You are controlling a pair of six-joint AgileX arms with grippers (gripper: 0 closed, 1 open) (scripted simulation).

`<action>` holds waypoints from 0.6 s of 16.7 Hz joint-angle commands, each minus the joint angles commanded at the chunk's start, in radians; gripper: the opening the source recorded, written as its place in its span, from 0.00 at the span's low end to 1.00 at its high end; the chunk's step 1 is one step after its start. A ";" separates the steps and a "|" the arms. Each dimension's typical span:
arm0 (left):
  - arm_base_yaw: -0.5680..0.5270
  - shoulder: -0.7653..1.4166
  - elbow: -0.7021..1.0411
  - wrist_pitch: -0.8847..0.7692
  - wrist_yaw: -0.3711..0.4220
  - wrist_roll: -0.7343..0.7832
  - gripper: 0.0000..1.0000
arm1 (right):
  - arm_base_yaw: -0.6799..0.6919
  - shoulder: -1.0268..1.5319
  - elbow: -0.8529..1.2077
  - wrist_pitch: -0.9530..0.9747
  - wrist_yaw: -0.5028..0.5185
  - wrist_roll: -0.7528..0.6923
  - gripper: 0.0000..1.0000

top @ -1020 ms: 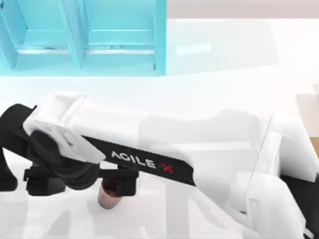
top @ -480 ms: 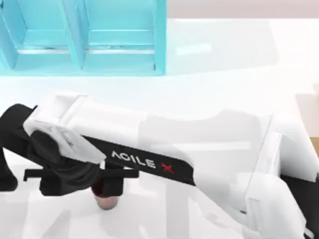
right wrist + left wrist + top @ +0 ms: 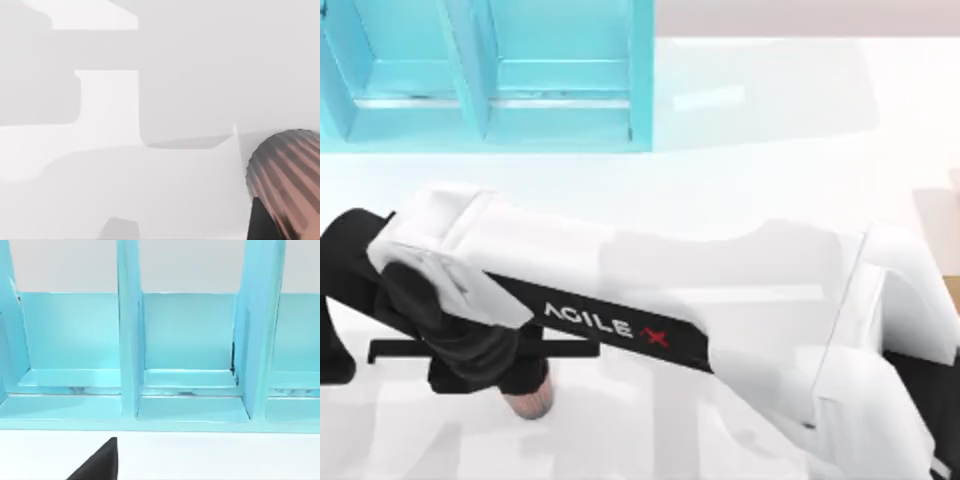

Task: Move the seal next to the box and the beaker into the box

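The right tool (image 3: 525, 375) reaches across the white desk (image 3: 770, 130), pinching the small coppery ribbed round beaker (image 3: 529, 400), which sits just below its black fingers. Beyond the tool stands the light-blue partitioned box (image 3: 490, 80). The left tool's spread: cannot tell.

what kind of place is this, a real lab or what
Most likely a rendered tabletop workspace, not a real room: a plain white table, a flat-coloured light blue box with open compartments at its far left, and a white arm marked AgileX reaching across, its right claw around a ribbed coppery beaker.
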 joint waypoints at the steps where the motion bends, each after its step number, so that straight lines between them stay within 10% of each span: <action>1: 0.000 0.000 0.000 0.000 0.000 0.000 1.00 | 0.000 0.000 0.000 0.000 0.000 0.000 0.00; 10: 0.000 0.000 0.000 0.000 0.000 0.000 1.00 | -0.012 -0.084 -0.072 -0.014 -0.003 -0.028 0.00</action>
